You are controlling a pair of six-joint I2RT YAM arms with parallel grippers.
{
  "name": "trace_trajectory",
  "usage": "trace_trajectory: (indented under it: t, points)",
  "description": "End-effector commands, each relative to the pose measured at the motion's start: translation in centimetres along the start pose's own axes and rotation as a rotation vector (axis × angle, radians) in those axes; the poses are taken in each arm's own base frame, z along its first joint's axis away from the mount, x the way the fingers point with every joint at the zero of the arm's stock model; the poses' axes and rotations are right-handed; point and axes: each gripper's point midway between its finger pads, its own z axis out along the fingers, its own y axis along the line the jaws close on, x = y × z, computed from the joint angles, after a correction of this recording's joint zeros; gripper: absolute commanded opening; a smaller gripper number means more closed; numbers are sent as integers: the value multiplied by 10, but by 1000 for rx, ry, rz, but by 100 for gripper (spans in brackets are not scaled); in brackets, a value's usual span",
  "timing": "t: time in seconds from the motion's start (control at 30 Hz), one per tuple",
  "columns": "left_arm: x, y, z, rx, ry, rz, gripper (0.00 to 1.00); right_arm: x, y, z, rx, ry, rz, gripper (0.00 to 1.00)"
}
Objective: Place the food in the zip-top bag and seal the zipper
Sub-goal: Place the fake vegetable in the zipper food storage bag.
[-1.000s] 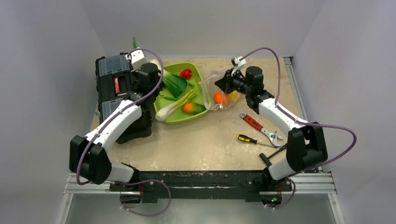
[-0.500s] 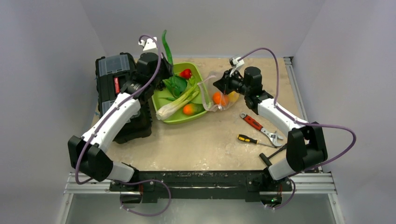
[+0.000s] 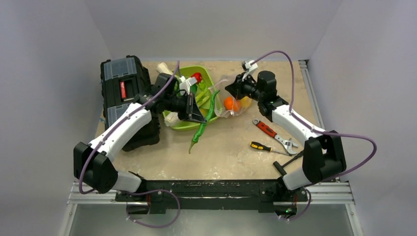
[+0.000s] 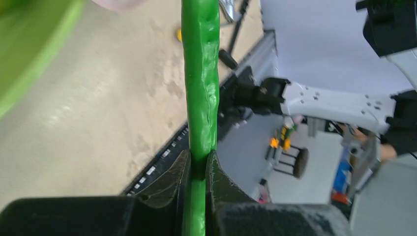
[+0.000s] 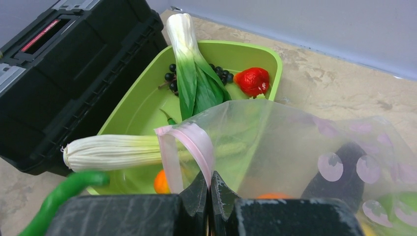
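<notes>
My left gripper [image 3: 201,119] is shut on a long green pepper [image 3: 208,110] and holds it above the tray's front edge, just left of the bag. In the left wrist view the pepper [image 4: 200,73] runs up from between the jaws [image 4: 198,164]. My right gripper [image 3: 231,89] is shut on the pink zipper strip [image 5: 196,142] and holds the clear zip-top bag [image 5: 295,147] open. An orange [image 3: 229,103] and a yellow piece [image 3: 245,102] lie inside the bag. The green tray [image 5: 236,46] holds a leek [image 5: 113,150], a bok choy [image 5: 194,73], a red pepper [image 5: 253,80] and black berries [image 5: 172,78].
A black toolbox [image 3: 123,88] stands left of the tray, against my left arm. A red-handled wrench [image 3: 273,133] and a yellow-and-black screwdriver [image 3: 263,146] lie on the table to the front right of the bag.
My left arm has carried the green pepper from above the back of the tray and swung it forward and right, close to the bag. The right gripper and the bag have held still.
</notes>
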Motion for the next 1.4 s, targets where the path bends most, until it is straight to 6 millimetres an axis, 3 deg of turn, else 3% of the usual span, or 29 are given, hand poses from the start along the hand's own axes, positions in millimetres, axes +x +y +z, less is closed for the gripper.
trace_trajectory:
  t: [0.0,0.13,0.5,0.6,0.77,0.9,1.07,1.23,1.37]
  points:
    - [33,-38,3,184,165,-84,0,-26,15,-10,-22,-82,-65,0]
    - [34,-33,28,205,234,-208,0,-27,21,-12,-40,-89,-94,0]
    - [-19,-10,67,130,171,-353,0,-23,38,-11,-80,-79,-164,0]
    - [-36,-3,75,109,131,-384,4,-23,37,-10,-72,-75,-168,0]
    - [-76,7,86,84,21,-365,24,-22,37,-10,-68,-70,-170,0]
    - [-92,18,93,54,11,-351,29,-21,37,-10,-71,-71,-168,0]
    - [-76,32,80,-9,-56,-281,46,-20,38,-8,-78,-66,-163,0]
    - [-32,49,60,-154,-58,-189,48,-19,38,-6,-82,-60,-159,0]
    - [-12,42,58,-185,-51,-145,46,-19,39,-6,-89,-56,-156,0]
